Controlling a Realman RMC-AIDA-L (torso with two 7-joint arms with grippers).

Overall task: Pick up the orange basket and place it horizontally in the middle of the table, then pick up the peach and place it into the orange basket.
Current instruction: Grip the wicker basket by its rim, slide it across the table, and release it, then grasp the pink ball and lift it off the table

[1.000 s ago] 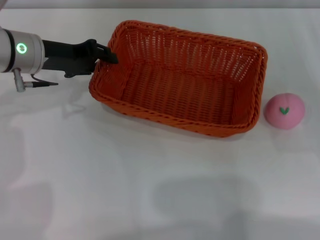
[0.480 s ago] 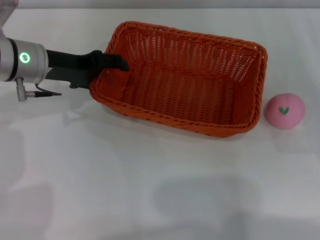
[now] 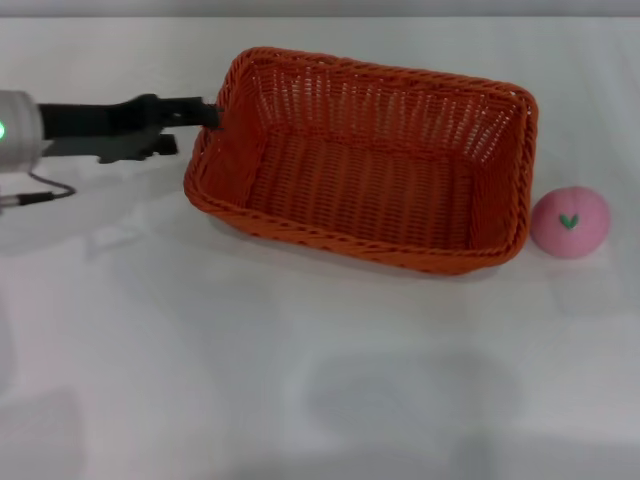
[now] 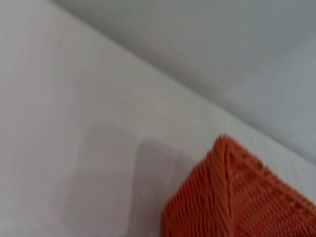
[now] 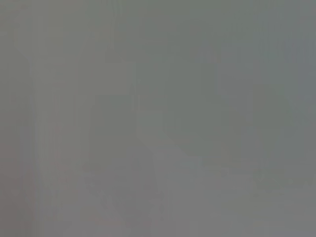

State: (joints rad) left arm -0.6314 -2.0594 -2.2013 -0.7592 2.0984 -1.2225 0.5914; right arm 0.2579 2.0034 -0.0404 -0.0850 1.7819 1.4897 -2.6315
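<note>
The orange basket (image 3: pixel 365 160) lies lengthwise across the middle of the white table (image 3: pixel 300 380), its long side running left to right, slightly skewed. One corner of the orange basket (image 4: pixel 242 197) shows at the lower right of the left wrist view. My left gripper (image 3: pixel 205 115) reaches in from the left and stands open just outside the basket's short left rim, holding nothing. The pink peach (image 3: pixel 569 222) with its green leaf mark rests on the table just right of the basket, apart from it. The right gripper is out of view.
Bare white tabletop stretches in front of the basket and to its left under my left arm (image 3: pixel 80 125). The table's far edge (image 3: pixel 320 17) runs just behind the basket. The right wrist view is plain grey.
My left gripper let go of the basket's left rim and drew back to the left, out of the basket. The basket settled, shifting slightly. The peach stayed put.
</note>
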